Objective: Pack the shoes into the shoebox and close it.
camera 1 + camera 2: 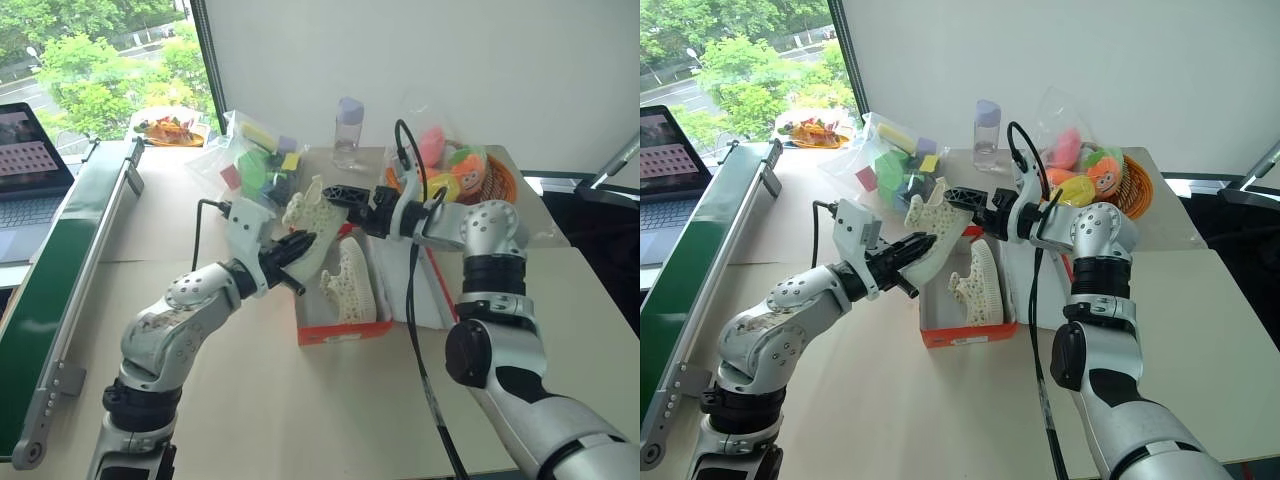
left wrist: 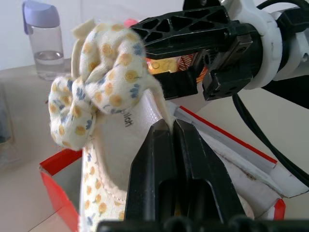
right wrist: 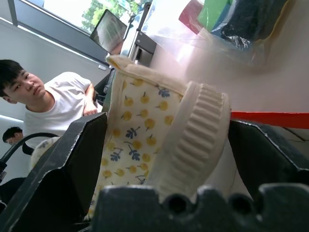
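My left gripper [image 1: 303,243] is shut on the inner edge of one cream speckled shoe [image 1: 312,213] and holds it in the air over the far end of the red-orange shoebox [image 1: 338,334]. In the left wrist view its fingertips [image 2: 161,129] pinch the lining just under the bow [image 2: 96,82]. My right gripper [image 1: 338,196] is open, and its fingers straddle this shoe's sole end [image 3: 193,135] with a gap on one side. The other shoe [image 1: 352,284] lies on its side inside the box.
An orange basket of toys [image 1: 497,181] and a clear bottle [image 1: 348,131] stand behind the box. A plastic bag of coloured blocks [image 1: 258,160] lies at the back left. A laptop [image 1: 25,160] and a green rail [image 1: 60,270] are at the left. A seated person [image 3: 43,106] shows in the right wrist view.
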Tool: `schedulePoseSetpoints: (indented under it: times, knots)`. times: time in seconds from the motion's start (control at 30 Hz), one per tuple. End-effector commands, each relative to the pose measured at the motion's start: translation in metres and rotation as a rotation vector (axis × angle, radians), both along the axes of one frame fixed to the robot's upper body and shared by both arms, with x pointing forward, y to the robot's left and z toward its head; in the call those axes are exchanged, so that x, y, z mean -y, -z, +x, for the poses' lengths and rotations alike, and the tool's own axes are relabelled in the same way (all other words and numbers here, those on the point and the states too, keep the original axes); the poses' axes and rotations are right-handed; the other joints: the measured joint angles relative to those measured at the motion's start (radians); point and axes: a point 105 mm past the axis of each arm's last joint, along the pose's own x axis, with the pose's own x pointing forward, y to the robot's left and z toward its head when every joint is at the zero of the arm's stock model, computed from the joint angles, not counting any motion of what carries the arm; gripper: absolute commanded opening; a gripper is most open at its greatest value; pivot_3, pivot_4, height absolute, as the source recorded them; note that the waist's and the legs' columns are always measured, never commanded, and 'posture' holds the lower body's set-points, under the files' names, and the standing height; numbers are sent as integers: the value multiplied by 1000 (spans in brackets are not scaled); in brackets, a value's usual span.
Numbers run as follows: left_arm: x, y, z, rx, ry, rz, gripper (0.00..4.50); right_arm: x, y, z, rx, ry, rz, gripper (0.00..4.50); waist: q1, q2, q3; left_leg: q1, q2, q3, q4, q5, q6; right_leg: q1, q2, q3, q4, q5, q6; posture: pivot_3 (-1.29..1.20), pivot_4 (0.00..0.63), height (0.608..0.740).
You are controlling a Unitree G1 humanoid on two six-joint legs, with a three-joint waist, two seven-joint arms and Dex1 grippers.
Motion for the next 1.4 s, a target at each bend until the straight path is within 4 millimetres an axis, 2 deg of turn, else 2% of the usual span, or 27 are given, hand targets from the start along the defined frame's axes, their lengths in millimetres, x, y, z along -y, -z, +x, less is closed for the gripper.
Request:
schedulePoseSetpoints:
  times: [0.03, 0.1, 0.2, 0.23, 0.43, 0.53, 0.63, 0.73, 0.83, 0.97, 1.03, 1.2, 1.4]
  knots:
    - [11, -17, -6, 87, 56, -16, 119, -6, -13, -12, 41, -63, 27, 4500, 1, 0, 0, 0, 0, 0, 0, 0, 0, 0, 0, 0, 0, 0, 0, 0, 150, 740]
    - [14, -18, -6, 92, 70, -15, 119, -8, -10, -16, 35, -82, 19, 4500, 1, 0, 0, 0, 0, 0, 0, 0, 0, 0, 0, 0, 0, 0, 0, 0, 150, 740]
    - [15, -20, -6, 96, 73, -21, 0, -9, -8, -19, 29, -88, 26, 3822, 2, 0, 0, -1, -1, -1, 0, 0, 0, 0, 0, 0, 0, 0, 1, 0, 150, 740]
    - [15, -20, -6, 96, 72, -22, 0, -9, -8, -19, 31, -90, 30, 3381, 2, 0, 0, -1, -1, -1, 0, 0, 0, 0, 0, 0, 0, 0, 1, 0, 150, 740]
    - [12, -18, -8, 75, 69, -32, 0, -8, -9, -17, 40, -69, 26, 1407, 1, 0, 0, 0, -1, -1, 0, 0, 0, 0, 0, 0, 0, 0, 1, 0, 150, 740]
    - [7, -19, -10, 66, 61, -31, 0, -7, -12, -15, 54, -60, 28, 879, 1, 0, 0, -1, -1, -1, 0, 0, 0, 0, 0, 0, 0, 0, 1, 0, 150, 740]
    - [2, -21, -15, 43, 88, -62, 908, -4, -17, -12, 72, -47, 20, 862, 1, 0, 0, -1, -1, -1, 0, 0, 0, 0, 0, 0, 0, 0, 1, 0, 150, 740]
    - [-7, -20, -17, 32, 74, -22, 2072, -1, -24, -10, 96, -34, 6, 835, 0, 0, 0, -1, -1, -1, 0, 0, 0, 0, 0, 0, 0, 0, 1, 0, 150, 740]
    - [-19, -20, -25, 21, 100, 27, 3052, 4, -30, -8, 124, -25, -24, 820, -1, 0, 0, -1, -1, -1, 0, 0, 0, 0, 0, 0, 0, 0, 1, 0, 150, 740]
    - [-40, -24, -30, 21, 102, 127, 3052, 10, -37, -9, 179, -25, -114, 820, -2, 0, 0, 0, -1, -1, 0, 0, 0, 0, 0, 0, 0, 0, 1, 0, 150, 740]
    - [-54, -26, -32, 25, 88, 196, 3052, 15, -37, -11, 232, -29, -257, 820, -3, 1, 1, 0, -1, -1, 0, 0, 0, 0, 0, 0, 0, 0, 1, 0, 150, 740]
    - [-88, -23, -33, 23, 19, 354, 3052, 9, -34, -27, 326, -204, -488, 820, -3, 1, 1, -2, -1, -1, -1, 0, 0, -3, -1, 0, -1, -1, 1, 0, 150, 740]
    - [-92, -20, -33, 34, 2, 372, 3052, -6, -10, -18, 299, -313, -619, 820, -13, 2, 2, -5, -1, 0, -1, 0, 0, -8, 0, 1, 2, -1, 0, 0, 150, 740]
